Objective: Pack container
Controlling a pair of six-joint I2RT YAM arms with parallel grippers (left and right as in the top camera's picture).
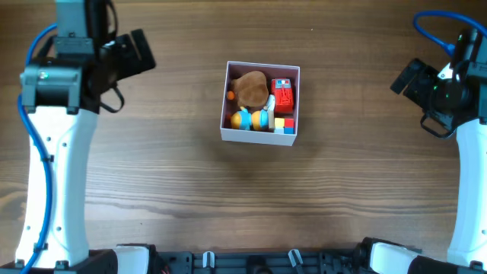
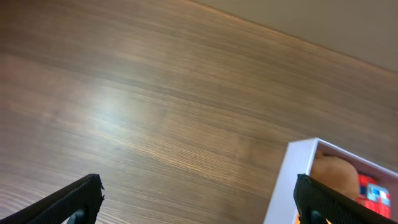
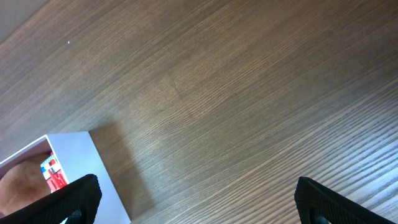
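Two arms [image 1: 52,160] [image 1: 470,175] flank one container [image 1: 259,136], toys [image 1: 251,90] inside.

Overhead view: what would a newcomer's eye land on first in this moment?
The white-walled container sits near the middle of the wooden table, crammed with toys: a brown lump at its far left, a red toy at its far right, orange and blue pieces in front. The left hand and right hand hang open and empty out at the table's two sides, well away from it.
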